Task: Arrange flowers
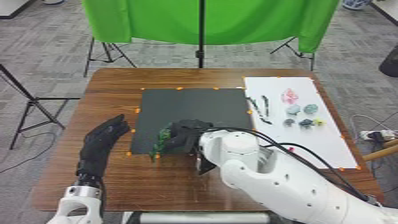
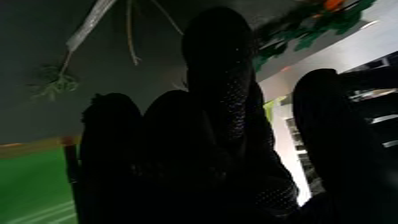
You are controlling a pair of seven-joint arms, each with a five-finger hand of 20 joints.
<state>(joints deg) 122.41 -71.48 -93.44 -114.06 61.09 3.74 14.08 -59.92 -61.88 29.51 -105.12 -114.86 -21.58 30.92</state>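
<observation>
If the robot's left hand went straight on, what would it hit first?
Ahead of the left hand, the way looks free over the table; beyond, perhaps the green cloth, though height is unclear.

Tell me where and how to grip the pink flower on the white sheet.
Pinch the pink flower across its middle, probably best straight from above. It lies flat on the white sheet, longer front to back than side to side, so closing on its sides looks easiest and should avoid the blue-green flower just nearer the robot.
</observation>
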